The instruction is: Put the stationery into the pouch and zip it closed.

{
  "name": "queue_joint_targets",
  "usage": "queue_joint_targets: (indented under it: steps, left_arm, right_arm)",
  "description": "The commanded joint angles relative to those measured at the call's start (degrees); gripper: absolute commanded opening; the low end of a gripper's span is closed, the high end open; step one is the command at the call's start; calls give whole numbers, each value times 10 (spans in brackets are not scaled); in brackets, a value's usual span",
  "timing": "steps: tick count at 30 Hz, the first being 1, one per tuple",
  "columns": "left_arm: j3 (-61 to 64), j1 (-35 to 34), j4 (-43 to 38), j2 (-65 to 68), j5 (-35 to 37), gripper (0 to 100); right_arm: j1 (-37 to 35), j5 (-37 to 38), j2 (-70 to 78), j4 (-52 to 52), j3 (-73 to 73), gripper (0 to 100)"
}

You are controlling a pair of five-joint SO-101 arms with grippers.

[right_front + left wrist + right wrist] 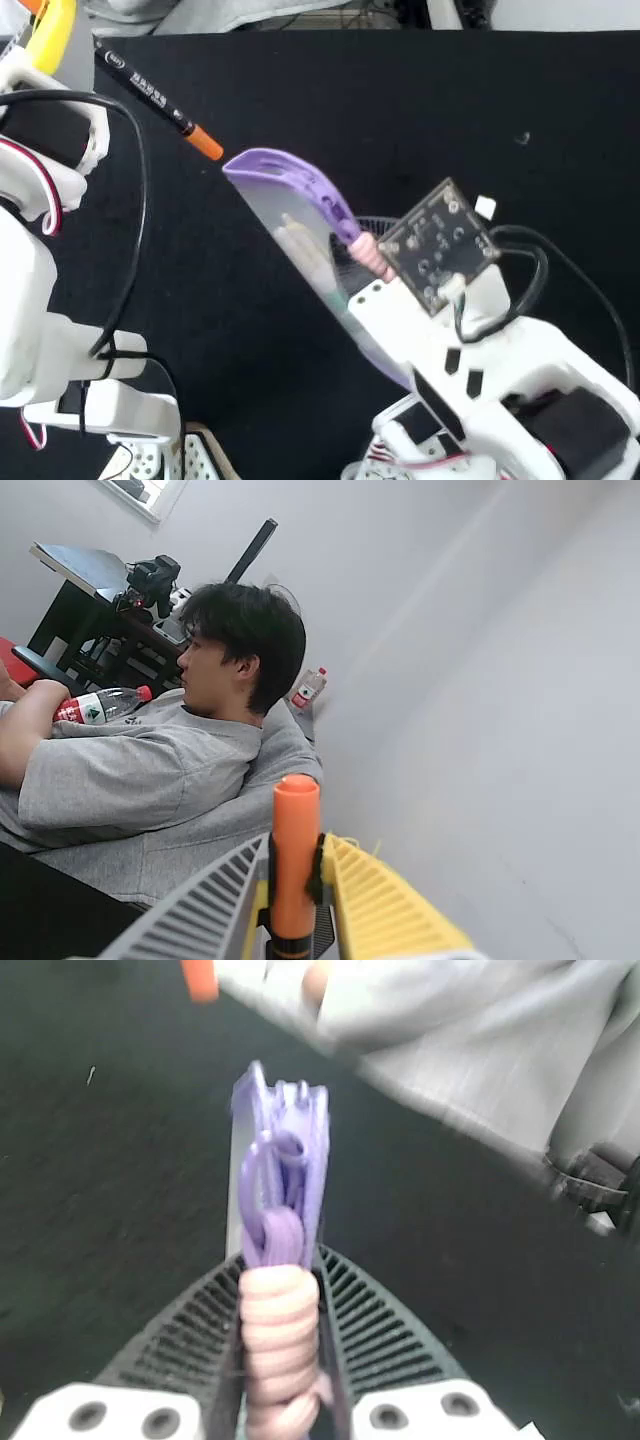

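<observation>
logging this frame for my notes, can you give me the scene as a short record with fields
left end effector: shut on the black marker pen with orange ends, far left of the black table
right end effector: shut on the pink coiled cord of the translucent plastic pouch with purple zip edge
pouch contents: pale stick-shaped items, kind unclear
marker position: outside the pouch, orange tip near its far end
</observation>
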Motion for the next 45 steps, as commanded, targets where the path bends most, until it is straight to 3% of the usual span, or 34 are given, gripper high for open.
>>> queue_joint_targets:
  steps: [1,11,14,18,36,45]
  left_arm:
    - [-11,-4,1,-11,-6,30]
    - [-10,-3,11,-7,-6,30]
    - [-5,24,12,-7,-18,30]
    - [65,54,12,-16,-32,29]
    - [252,56,10,-132,1,30]
    - [301,165,5,-131,1,30]
  right_arm:
    - [-48,2,5,-4,-7,11]
    - [-57,5,4,-4,-43,11]
    - [-56,5,4,-5,-58,11]
    - [-56,5,4,-5,-75,11]
    - [-58,2,5,-9,-115,11]
    - [-58,1,5,-19,-116,11]
